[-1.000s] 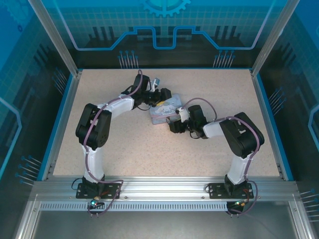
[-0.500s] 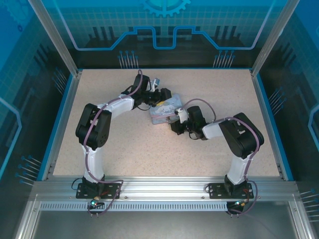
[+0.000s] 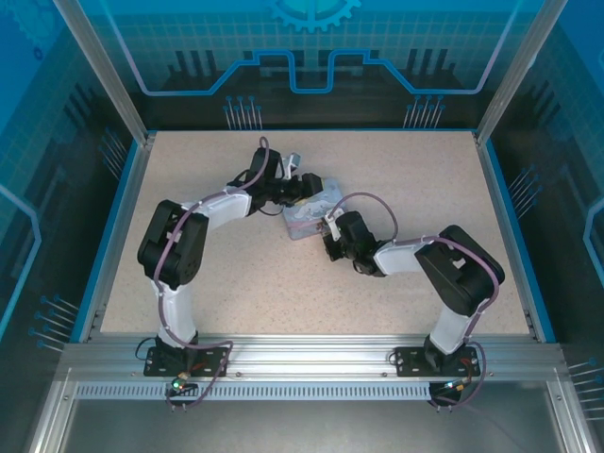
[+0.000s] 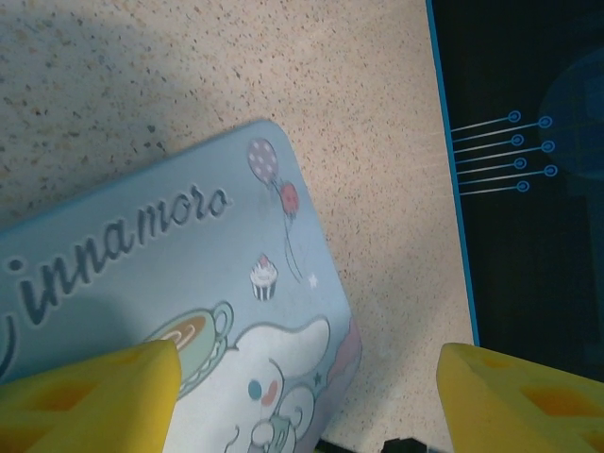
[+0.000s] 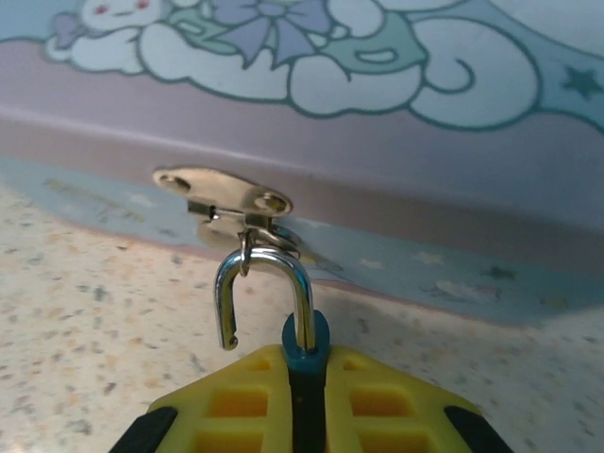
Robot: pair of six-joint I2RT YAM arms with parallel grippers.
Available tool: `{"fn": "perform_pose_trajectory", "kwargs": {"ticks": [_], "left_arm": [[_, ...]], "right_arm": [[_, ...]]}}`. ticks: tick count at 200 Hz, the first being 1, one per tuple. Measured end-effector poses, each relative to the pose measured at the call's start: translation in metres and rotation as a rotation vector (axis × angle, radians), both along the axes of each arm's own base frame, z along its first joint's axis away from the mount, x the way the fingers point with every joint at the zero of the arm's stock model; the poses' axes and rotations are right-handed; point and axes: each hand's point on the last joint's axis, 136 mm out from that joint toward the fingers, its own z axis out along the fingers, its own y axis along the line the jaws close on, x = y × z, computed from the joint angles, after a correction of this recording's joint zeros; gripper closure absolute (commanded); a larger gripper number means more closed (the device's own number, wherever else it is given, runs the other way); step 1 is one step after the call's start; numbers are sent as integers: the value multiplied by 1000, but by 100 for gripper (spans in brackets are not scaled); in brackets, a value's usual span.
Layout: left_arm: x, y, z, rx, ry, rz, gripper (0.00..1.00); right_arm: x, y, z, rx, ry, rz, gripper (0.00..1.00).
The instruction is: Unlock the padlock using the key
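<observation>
The padlock [image 5: 304, 342] has a bluish body and a silvery shackle. The shackle stands open, its free end hanging loose, hooked through the metal hasp [image 5: 226, 193] on the side of the pale blue tin [image 5: 311, 57]. My right gripper [image 5: 307, 396] is shut on the padlock's body, just in front of the tin's side. My left gripper [image 4: 307, 377] hovers open over the tin's lid [image 4: 170, 274], yellow fingers [image 4: 94, 396] wide apart. In the top view both grippers meet at the tin [image 3: 307, 215]. The key is hidden.
The tin lies mid-table on the speckled tabletop [image 3: 406, 170]. A blue rim [image 4: 451, 170] edges the table, with dark glass walls beyond it. Open tabletop lies to the left, right and front of the arms.
My right gripper has closed on the padlock's body and its arm has swung a little leftward and nearer. The tin has shifted slightly with it. The left gripper stays open.
</observation>
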Motion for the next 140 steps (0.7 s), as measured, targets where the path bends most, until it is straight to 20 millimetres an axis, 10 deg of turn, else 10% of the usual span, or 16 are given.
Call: {"fn": "perform_pose_trajectory", "kwargs": {"ticks": [140], "left_arm": [[-27,-14,0,-18,-6,-11,26]], "right_arm": [[-8,-32,0,-293,-101,-158,68]]}}
